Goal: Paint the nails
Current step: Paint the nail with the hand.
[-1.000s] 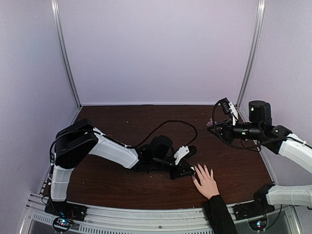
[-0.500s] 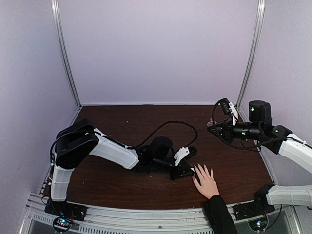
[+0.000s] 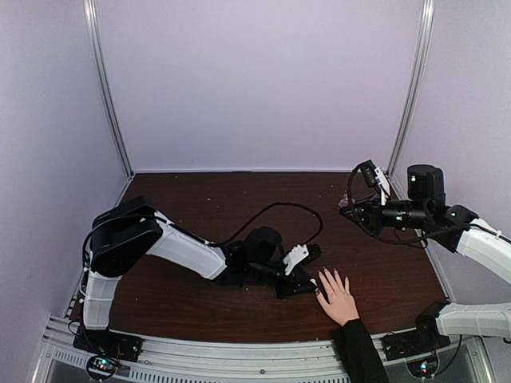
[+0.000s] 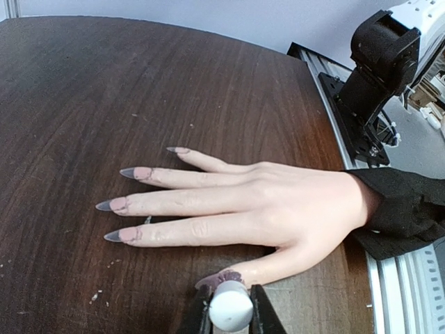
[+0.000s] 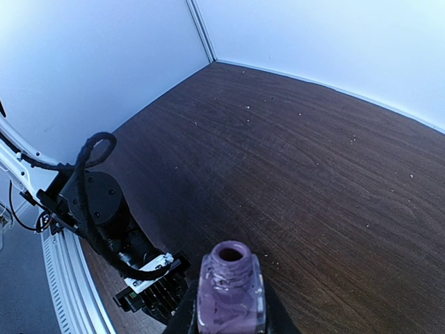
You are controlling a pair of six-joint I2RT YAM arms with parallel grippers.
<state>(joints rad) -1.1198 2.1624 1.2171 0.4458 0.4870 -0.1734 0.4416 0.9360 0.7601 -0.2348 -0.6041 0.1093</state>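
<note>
A light-skinned hand (image 3: 338,297) with a black sleeve lies flat on the dark table, fingers spread; it also shows in the left wrist view (image 4: 278,205). The thumb nail (image 4: 217,280) is smeared purple. The other nails (image 4: 118,204) are pink with grey tips. My left gripper (image 4: 230,313) is shut on a brush's pale round cap (image 4: 230,307), right at the thumb tip; in the top view it (image 3: 307,285) sits at the hand's left. My right gripper (image 5: 227,309) is shut on an open bottle of purple polish (image 5: 230,289), held up at the right (image 3: 349,209).
A black cable (image 3: 271,209) loops over the table behind the left arm. The aluminium rail (image 4: 400,292) runs along the near edge under the sleeve. Pale walls close in the back and both sides.
My left gripper with the brush cap has shifted slightly left and toward the near edge at the thumb. The hand and the right arm have stayed put.
</note>
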